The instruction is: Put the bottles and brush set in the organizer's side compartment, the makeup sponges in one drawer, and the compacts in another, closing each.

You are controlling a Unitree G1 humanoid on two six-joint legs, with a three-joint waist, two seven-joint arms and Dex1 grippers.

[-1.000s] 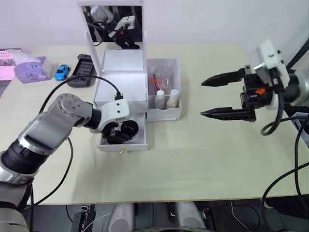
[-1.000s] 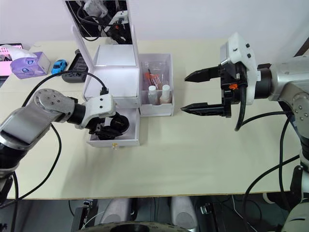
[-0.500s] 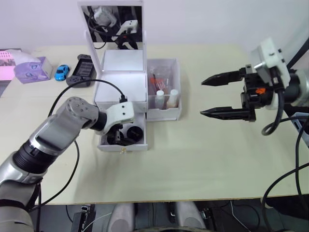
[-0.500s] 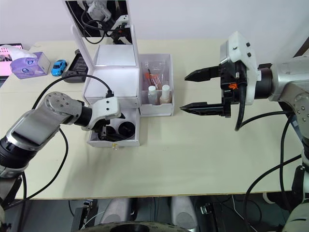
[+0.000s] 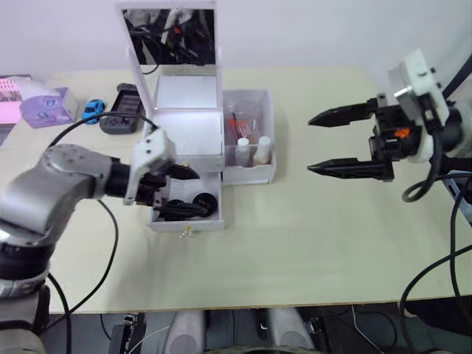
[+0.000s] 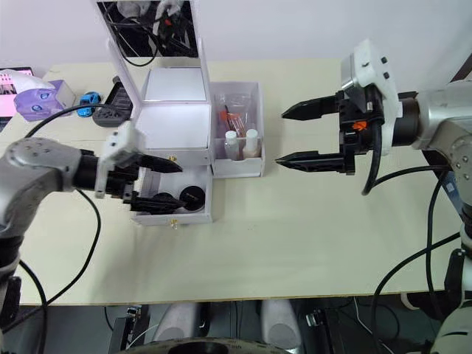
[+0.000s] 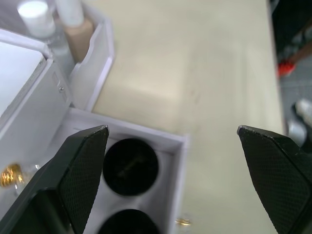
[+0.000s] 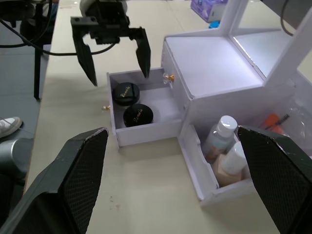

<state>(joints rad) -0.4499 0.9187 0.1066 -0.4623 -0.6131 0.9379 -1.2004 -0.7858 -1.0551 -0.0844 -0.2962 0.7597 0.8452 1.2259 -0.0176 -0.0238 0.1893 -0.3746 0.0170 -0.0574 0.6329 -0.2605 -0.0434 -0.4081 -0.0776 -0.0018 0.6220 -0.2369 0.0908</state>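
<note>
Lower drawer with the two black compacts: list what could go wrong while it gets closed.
1. The open left gripper hovers over the pulled-out white lower drawer; pushing with a finger inside could pinch it against the white plastic organizer.
2. Its small gold knob is a slippery target; an off-centre push may skew the drawer or shove the organizer.
3. The round black compacts may slide.

White organizer [image 8: 214, 63] with gold drawer knobs [image 8: 169, 77]. Two black round compacts [image 8: 131, 102] with gold lettering. One clear bottle [image 8: 219, 135], white cap; one beige. Cream table [image 5: 310, 236]. Purple box [image 5: 46, 105]; blue toy car [image 5: 92, 108].
</note>
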